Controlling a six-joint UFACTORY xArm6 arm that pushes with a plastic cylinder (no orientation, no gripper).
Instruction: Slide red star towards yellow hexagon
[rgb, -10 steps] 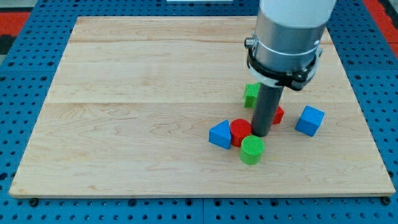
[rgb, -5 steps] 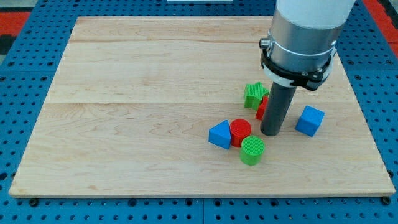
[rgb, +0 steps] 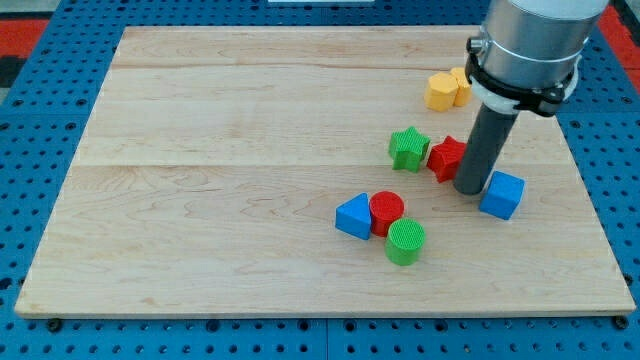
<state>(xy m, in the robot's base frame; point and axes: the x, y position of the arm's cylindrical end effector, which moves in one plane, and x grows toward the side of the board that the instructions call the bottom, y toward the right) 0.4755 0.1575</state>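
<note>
Resting on the bench (rgb: 200, 200), the tip (rgb: 469, 189) stands against the lower right side of the red star (rgb: 447, 157), between it and the blue cube (rgb: 501, 194). The arm carries no claw, only the rod. The red star lies flat with no clear long axis, beside the green star (rgb: 408, 148). The yellow hexagon (rgb: 440, 91) sits above it, near the view's top, touching another yellow block (rgb: 461, 83). No writing is readable.

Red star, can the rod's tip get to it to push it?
Probably yes. My tip sits right beside the red star, on its right, between it and the blue cube. Nothing blocks it.
</note>
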